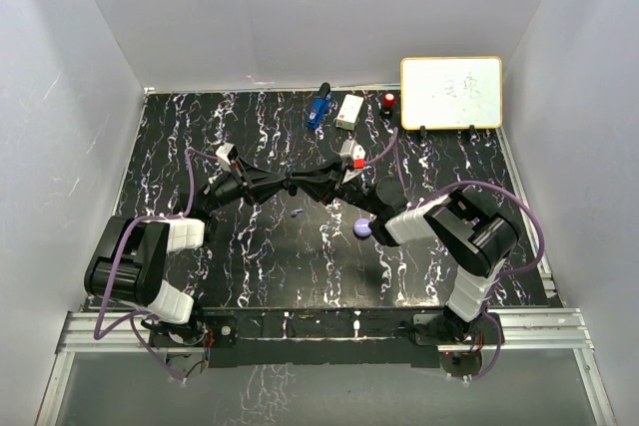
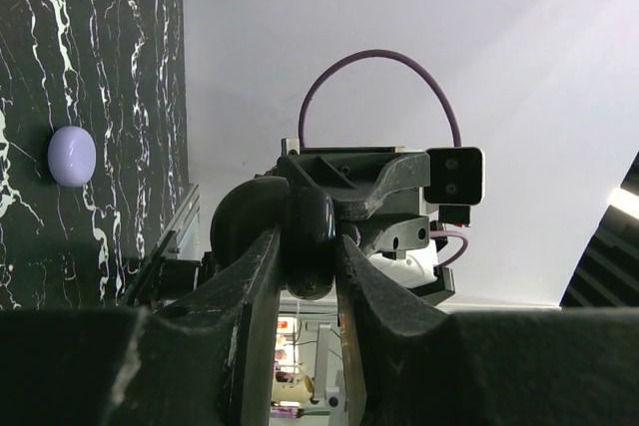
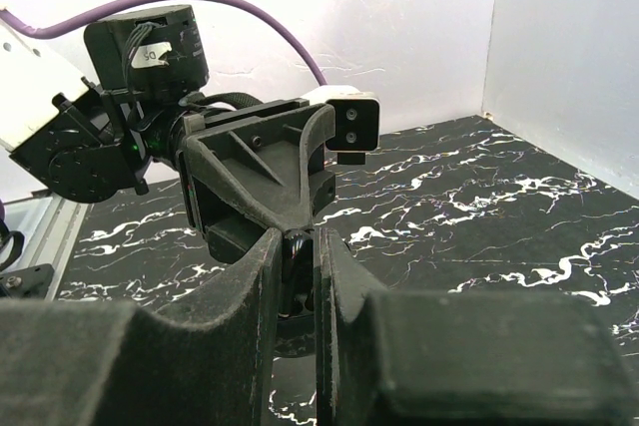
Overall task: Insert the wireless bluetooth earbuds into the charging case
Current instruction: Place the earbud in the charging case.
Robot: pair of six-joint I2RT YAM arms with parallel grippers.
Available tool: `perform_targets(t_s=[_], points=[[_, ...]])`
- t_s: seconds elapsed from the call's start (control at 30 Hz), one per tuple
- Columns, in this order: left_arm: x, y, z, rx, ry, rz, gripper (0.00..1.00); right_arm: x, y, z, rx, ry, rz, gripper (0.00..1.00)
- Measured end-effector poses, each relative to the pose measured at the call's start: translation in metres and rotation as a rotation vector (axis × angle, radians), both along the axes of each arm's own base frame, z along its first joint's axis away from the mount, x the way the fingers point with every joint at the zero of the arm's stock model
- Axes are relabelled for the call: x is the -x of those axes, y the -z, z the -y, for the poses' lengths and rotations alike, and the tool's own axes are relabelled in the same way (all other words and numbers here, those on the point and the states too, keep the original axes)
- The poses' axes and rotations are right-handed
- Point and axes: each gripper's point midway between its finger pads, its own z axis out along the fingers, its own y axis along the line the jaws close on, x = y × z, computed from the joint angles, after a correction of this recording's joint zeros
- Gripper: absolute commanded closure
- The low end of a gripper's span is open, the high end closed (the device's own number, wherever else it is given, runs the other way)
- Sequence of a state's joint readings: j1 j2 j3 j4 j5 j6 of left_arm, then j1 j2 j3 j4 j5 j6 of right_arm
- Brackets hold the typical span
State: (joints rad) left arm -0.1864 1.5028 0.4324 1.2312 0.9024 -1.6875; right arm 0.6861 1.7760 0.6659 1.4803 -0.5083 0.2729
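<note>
My two grippers meet tip to tip over the middle of the table. My left gripper is shut on a black glossy rounded charging case. My right gripper is shut on a small black glossy piece, seemingly the black earbud, pressed against that case; I cannot tell how deep it sits. A lavender puck-shaped case lies shut on the table by the right arm. A tiny lavender earbud lies loose below the grippers.
At the back stand a blue gadget, a white box, a red-topped item and a whiteboard. White walls enclose the black marbled table.
</note>
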Motion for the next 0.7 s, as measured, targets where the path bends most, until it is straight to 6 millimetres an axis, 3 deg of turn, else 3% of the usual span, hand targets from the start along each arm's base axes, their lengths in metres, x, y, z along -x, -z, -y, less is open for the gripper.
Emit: perform_targets(t_s=[0.7], points=[[-0.0041, 0.0001, 0.0005, 0.032, -0.002, -0.034, 1.00, -0.0026, -0.0001, 0.0006, 0.009, 0.016, 0.028, 1.00]])
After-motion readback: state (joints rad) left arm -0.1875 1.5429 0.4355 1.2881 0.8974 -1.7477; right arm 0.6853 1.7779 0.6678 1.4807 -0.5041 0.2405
